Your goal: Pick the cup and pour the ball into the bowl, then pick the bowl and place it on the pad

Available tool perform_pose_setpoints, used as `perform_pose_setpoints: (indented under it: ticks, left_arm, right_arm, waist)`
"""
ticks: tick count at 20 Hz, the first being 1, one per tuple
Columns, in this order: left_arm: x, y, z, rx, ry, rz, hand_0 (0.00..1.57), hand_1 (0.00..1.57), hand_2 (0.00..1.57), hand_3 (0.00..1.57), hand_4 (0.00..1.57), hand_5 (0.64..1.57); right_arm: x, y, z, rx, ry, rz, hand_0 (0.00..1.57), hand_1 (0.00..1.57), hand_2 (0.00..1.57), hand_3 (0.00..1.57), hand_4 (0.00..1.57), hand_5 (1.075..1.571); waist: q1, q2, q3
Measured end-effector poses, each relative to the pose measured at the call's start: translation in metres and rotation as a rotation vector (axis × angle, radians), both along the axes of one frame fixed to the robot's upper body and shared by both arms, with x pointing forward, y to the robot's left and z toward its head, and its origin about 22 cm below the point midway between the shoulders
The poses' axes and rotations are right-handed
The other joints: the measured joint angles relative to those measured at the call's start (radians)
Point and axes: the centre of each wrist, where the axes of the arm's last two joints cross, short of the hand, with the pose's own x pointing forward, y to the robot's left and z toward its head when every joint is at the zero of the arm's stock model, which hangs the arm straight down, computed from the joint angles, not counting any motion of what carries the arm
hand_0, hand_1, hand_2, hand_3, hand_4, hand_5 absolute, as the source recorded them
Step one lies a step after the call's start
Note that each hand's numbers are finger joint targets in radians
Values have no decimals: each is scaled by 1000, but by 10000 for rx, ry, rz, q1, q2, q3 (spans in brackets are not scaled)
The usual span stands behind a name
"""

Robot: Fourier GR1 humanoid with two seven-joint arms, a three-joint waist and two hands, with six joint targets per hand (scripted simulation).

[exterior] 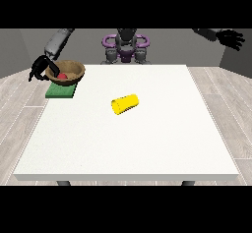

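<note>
A brown bowl (69,72) sits over the green pad (60,91) at the table's far left, with a red ball (63,75) inside it. The hand at the view's left (40,68) is at the bowl's left rim, its fingers curled round the rim. A yellow cup (124,103) lies on its side near the table's middle, its open end facing the camera and to the left. The hand at the view's right (230,38) hangs raised beyond the table's far right corner, fingers spread and holding nothing.
The white table (128,143) stretches wide towards the camera. The robot's torso (125,45) stands behind the far edge. The pad lies close to the table's left edge.
</note>
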Motion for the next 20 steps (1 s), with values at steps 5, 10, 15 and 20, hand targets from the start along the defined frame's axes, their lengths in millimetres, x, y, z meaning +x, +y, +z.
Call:
perform_pose_setpoints:
  ticks: [5,10,15,20]
  left_arm:
    - [-2,3,4,-6,-231,1,0,0,0,0,1175,1551]
    - [0,5,13,57,-506,-41,0,0,0,0,1178,1549]
    - [11,-18,8,194,7,-514,0,0,0,0,902,1559]
    - [25,-67,-16,-36,1393,-1129,0,0,0,0,902,1559]
  right_arm:
    - [-5,-22,11,5,-32,-1116,850,850,880,1102,0,1513]
    - [-1,-24,13,324,-1,-914,0,0,363,444,0,1412]
    - [3,-24,18,529,387,-857,0,0,0,0,0,1359]
    - [14,-20,32,640,1088,-369,0,0,0,0,476,1434]
  waist:
    - [150,271,3]
    - [162,533,7]
    - [232,-74,10]
    - [134,-1598,8]
